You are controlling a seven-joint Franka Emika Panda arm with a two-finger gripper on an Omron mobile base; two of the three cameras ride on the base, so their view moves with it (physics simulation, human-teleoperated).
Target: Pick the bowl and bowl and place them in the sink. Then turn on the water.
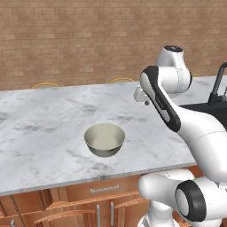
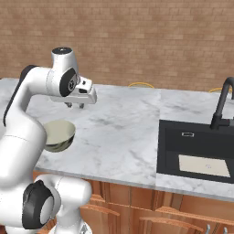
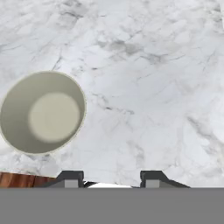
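A cream-beige bowl (image 1: 104, 139) (image 2: 58, 135) stands upright and empty on the white marble counter (image 1: 44, 119), near its front edge. My gripper (image 1: 144, 103) (image 2: 75, 105) hangs above the counter, to the right of the bowl and a little further back, not touching it. In the hand view the bowl (image 3: 42, 112) lies to the left of the gripper (image 3: 111, 179), whose fingers stand apart with nothing between them. The black sink (image 2: 196, 137) (image 1: 208, 108) is set into the counter at the right, with a tall black faucet (image 2: 221, 107) (image 1: 218, 84) behind it. The water is out of view.
A pale rectangle (image 2: 203, 165) shows on the sink floor. Wooden cabinets (image 1: 88, 199) run below the counter's front edge. Yellow curved chair backs (image 1: 45, 85) (image 2: 140, 84) peek over the far edge, before a brick wall (image 1: 88, 35).
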